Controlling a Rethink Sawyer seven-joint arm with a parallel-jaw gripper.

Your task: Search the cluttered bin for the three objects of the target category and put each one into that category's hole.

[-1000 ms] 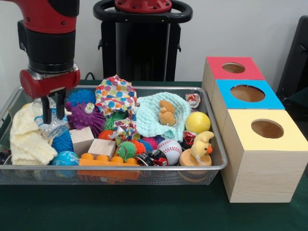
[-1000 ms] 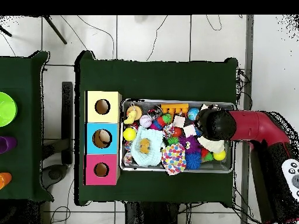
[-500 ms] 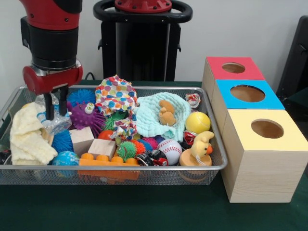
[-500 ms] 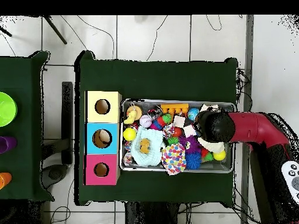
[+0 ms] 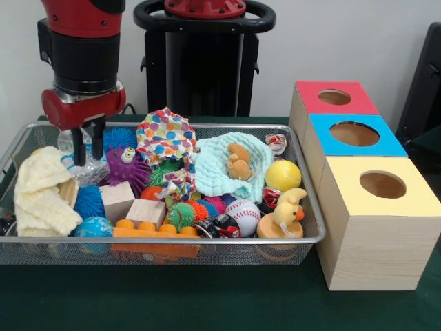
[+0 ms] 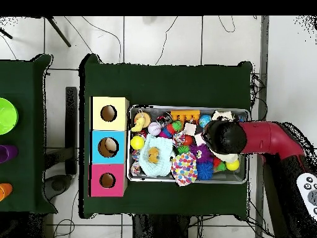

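Observation:
My gripper hangs over the left end of the wire bin, shut on a crumpled clear plastic bottle with a blue label. The bottle hangs just above the toys, between the cream cloth and the purple spiky ball. To the right of the bin stand three boxes, each with a round hole: red, blue and yellow. In the overhead view the arm's wrist covers the gripper and the bottle; the boxes line the bin's left side.
The bin is packed: a polka-dot cloth, a mint cloth with a small bear, a yellow ball, a baseball, a yellow duck, wooden blocks and an orange brick.
The gripper has risen and shifted right, carrying the clear bottle up from beside the cream cloth. The other toys have not moved.

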